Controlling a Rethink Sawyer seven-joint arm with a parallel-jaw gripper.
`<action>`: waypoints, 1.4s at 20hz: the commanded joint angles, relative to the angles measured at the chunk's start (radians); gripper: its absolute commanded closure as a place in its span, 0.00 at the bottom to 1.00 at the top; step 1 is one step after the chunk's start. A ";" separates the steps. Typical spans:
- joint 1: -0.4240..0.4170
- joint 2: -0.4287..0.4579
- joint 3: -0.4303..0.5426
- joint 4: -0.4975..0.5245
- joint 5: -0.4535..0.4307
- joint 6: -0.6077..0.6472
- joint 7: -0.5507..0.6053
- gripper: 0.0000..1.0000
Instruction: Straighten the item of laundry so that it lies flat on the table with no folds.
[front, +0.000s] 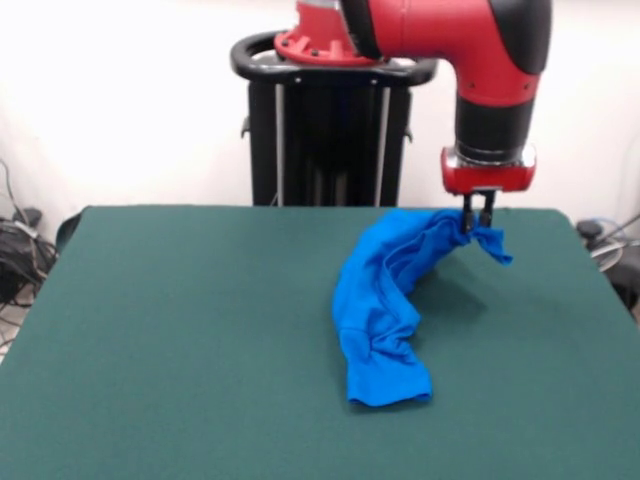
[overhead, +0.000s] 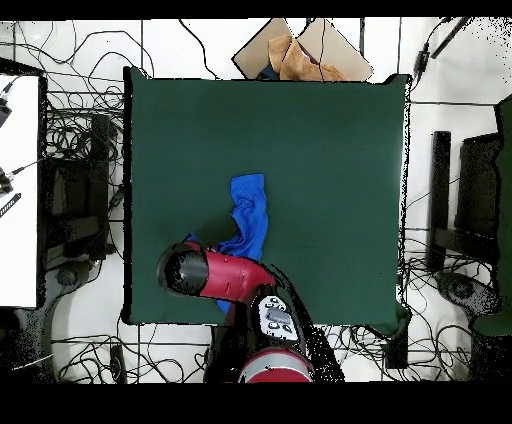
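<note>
The bright blue T-shirt (front: 385, 300) lies bunched in a long folded strip on the dark green table (front: 180, 340). Its print is hidden. My gripper (front: 477, 226) is shut on one end of the shirt and holds that end lifted above the table near the far edge, right of centre. The other end rests on the felt nearer the camera. In the overhead view the shirt (overhead: 250, 215) runs from the table's middle toward the robot's side, and the arm (overhead: 215, 275) covers the gripper and the held end.
The black pedestal (front: 330, 140) stands behind the table's far edge. Cables (overhead: 80, 130) lie on the floor around the table. A cardboard box with brown cloth (overhead: 300, 55) sits beyond the table's far side in the overhead view.
</note>
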 joint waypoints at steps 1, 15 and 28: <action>-0.017 0.053 0.119 0.042 0.077 -0.076 0.270 1.00; 0.036 0.053 0.109 0.034 0.107 -0.103 0.305 1.00; 0.151 0.037 0.042 0.073 0.247 -0.171 0.438 1.00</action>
